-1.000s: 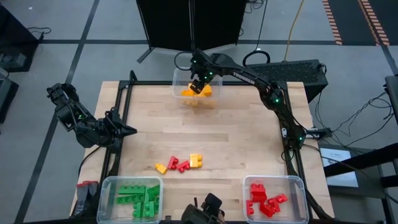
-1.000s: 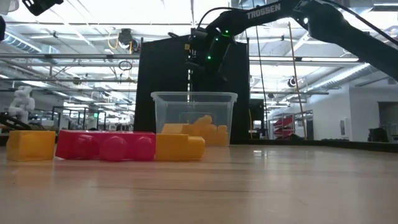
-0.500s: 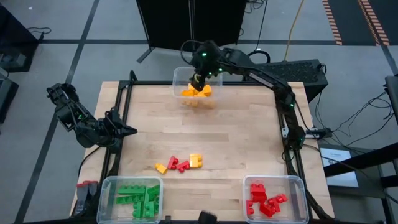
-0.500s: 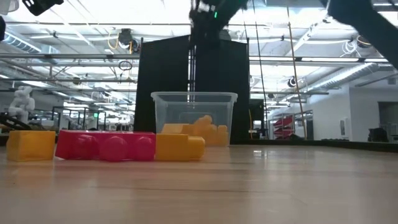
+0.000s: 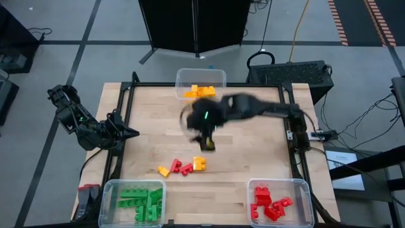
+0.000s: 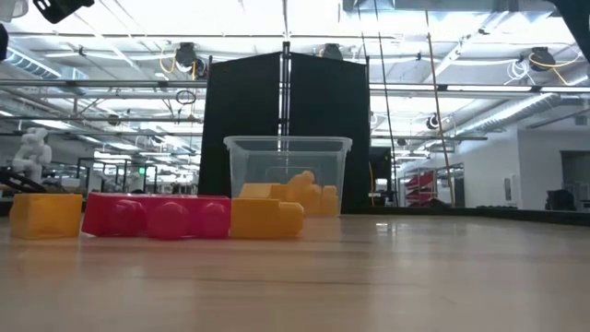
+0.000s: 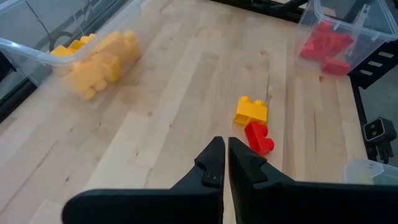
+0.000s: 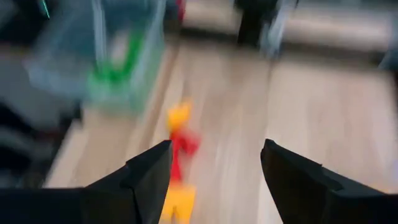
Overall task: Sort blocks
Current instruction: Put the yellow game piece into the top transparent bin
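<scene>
- Now, at the table's left edge the left gripper [image 5: 130,133] waits, its two dark fingers [image 7: 214,163] pressed together and holding nothing; it plays no part in this step and is best left parked.
- In the near-left corner, the clear plastic bin of green studded bricks [image 5: 133,201] sits close beside the loose pieces, so it could get in the way of a pickup.
- Just left of centre, toward the near side, the small loose cluster of red and yellow-orange studded bricks [image 5: 182,166] lies on the bare wooden table [image 5: 253,152]; these look like the only blocks left to sort.
- At the table's middle, just beyond that cluster on its far side, the right gripper [image 5: 207,143] hangs with its fingers [image 8: 146,177] spread wide and empty; the right wrist view looks at a slant onto the cluster between them.
- To do this well, I judge it should settle over one brick at the cluster's edge, such as the yellow-orange brick at its right end [image 5: 199,163], and straddle that one alone, since the pieces touch and a wide grasp could drag a neighbour.
- At the far edge, the clear bin of yellow-orange bricks [image 5: 200,85] is the likely target for that piece.
- In the near-right corner, the clear bin of red bricks [image 5: 279,201] would take the red ones.
</scene>
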